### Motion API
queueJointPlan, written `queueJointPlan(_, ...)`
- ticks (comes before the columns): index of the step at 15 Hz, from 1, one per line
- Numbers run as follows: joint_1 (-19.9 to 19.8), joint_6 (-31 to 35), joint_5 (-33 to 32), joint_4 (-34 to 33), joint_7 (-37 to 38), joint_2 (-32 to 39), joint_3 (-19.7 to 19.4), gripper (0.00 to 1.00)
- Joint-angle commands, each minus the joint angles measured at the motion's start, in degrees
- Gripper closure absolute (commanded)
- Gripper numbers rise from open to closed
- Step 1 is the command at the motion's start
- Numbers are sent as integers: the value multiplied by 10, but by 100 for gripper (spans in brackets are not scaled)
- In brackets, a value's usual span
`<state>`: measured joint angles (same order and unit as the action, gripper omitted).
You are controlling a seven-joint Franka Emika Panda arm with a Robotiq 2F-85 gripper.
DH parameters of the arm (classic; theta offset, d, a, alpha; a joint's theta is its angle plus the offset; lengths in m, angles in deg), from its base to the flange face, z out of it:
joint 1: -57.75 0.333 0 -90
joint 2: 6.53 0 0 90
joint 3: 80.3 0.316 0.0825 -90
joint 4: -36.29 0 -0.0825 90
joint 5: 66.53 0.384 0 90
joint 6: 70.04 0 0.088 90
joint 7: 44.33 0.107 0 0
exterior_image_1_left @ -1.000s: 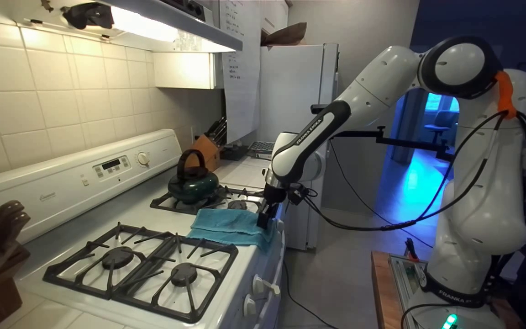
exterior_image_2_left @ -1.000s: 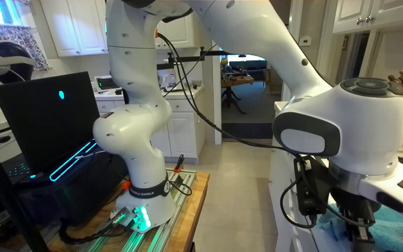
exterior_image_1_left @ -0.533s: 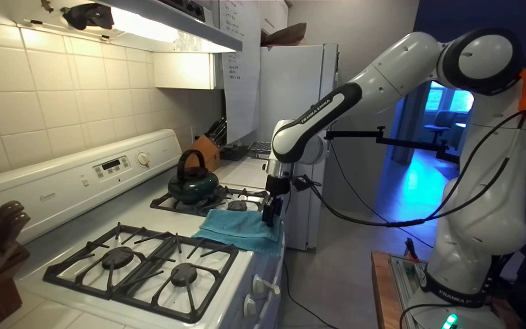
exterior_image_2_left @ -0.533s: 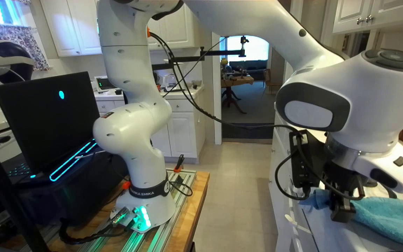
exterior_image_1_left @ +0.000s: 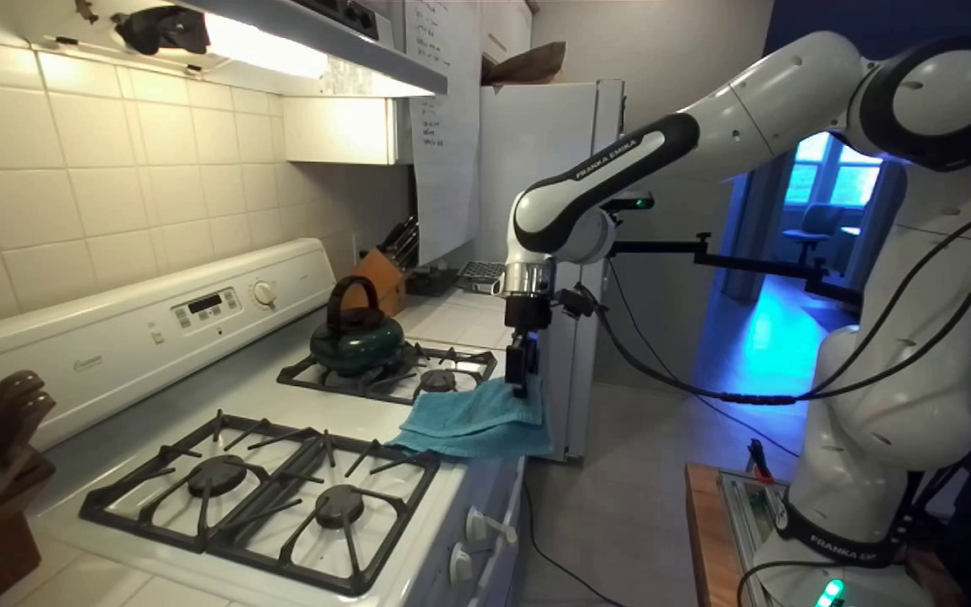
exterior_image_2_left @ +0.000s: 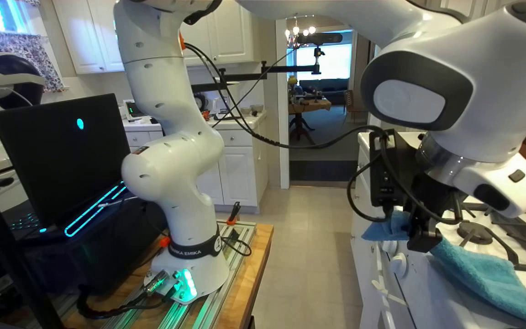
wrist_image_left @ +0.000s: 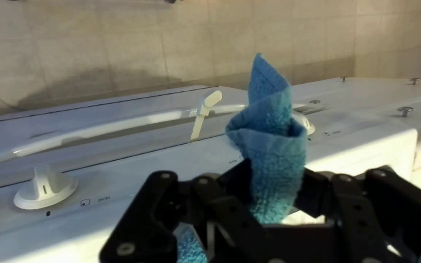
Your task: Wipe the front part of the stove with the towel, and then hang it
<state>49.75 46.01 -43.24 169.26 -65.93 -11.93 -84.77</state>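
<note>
The nearer black cast-iron burner grates (exterior_image_1_left: 270, 487) spread across the white enamel gas stove (exterior_image_1_left: 300, 409), a glossy dark-green kettle (exterior_image_1_left: 356, 347) at their one o'clock, in an exterior view. At the kettle's four o'clock, the rumpled teal-blue terry towel (exterior_image_1_left: 479, 419) hangs at the stove's front edge, its left corner at the grates' right end; whether it touches iron or enamel I cannot tell. At the towel's two o'clock, my black two-finger gripper (exterior_image_1_left: 521, 388) points down, fingers drawn tight with just the bunched cloth between them.

The towel looks light and limp, its nap likely to grip well, with nothing to break. I expect the tail to sag and perhaps catch on the iron. The doubled fold near one end, where my fingers sit, looks a sound hold; a single layer might slip.

In the wrist view, left to right: a white stove knob (wrist_image_left: 46, 190), the long white oven-door handle (wrist_image_left: 148, 120), a cream plastic lever (wrist_image_left: 206, 107), then the pinched fold itself, its tip toward twelve o'clock. Both exterior views largely hide that pinch behind black fingers; the wrist view leaves out the kettle. In an exterior view, a short flap (exterior_image_2_left: 387, 227) of the towel juts out at my gripper's ten o'clock, the longer tail running to four o'clock.
</note>
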Motion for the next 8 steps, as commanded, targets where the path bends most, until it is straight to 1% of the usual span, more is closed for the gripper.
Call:
queueJointPlan(1,9,-78,-17,-16,28,-12,-14,97)
queueJointPlan(4,7,-119,-44,-24,51,-16,-16,97)
queueJointPlan(8,6,-154,-82,-31,77,-31,-16,97)
